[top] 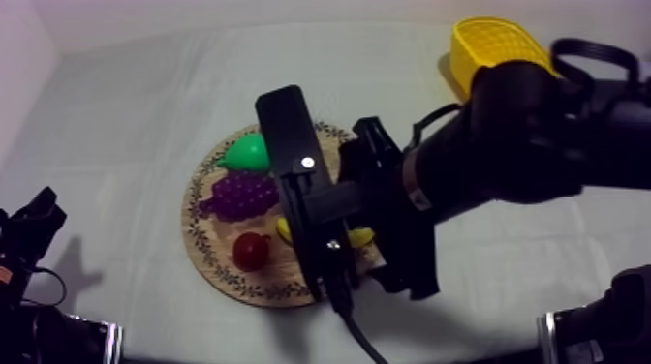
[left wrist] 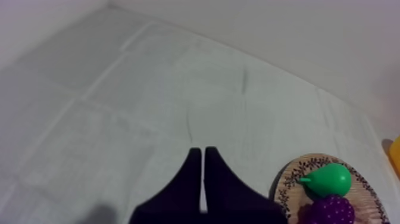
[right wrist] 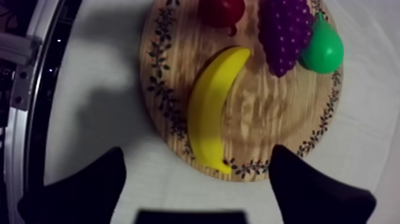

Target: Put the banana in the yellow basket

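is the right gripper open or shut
Open: the right gripper has its fingers wide apart, empty, over the banana on the board.

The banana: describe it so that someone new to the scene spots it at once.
Find the round wooden board in the middle of the table. The banana lies flat on it, near the edge, beside the small red fruit and the grapes. It is the only long, curved, yellow fruit there.

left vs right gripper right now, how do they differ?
The left gripper is shut, fingers together as a narrow wedge; the right gripper is open, fingers wide apart. The left gripper points over bare cloth beside the board; the right gripper hangs above the banana on the board. Both hold nothing.
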You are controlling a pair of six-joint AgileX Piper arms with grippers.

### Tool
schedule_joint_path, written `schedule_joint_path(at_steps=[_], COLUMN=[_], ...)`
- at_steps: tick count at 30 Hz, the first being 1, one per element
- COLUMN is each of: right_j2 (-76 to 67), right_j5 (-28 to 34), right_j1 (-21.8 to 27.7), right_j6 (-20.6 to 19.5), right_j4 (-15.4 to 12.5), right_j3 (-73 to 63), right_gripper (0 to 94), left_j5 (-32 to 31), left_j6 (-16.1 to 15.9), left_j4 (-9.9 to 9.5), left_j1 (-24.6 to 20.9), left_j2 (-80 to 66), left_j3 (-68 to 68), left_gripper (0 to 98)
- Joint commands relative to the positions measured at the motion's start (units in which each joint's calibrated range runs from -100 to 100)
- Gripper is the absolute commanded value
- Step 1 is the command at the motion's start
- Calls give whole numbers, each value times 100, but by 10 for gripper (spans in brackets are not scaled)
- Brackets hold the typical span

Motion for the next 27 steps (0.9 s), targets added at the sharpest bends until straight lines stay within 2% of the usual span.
schedule_joint_path(at_steps=[1, 27], right_j2=[257, 2346], right_j5=[-54, -917], right_j1=[45, 296], right_j6=[17, 36], right_j4=[-12, -111], right_j3=[-71, -800], right_gripper=[684, 678], left_j5=[-1, -1], left_j6=[2, 2], left_j4=[3, 3], left_j1=[2, 2], left_j2=[-5, -5], left_j3=[-1, -1], left_gripper=[1, 1])
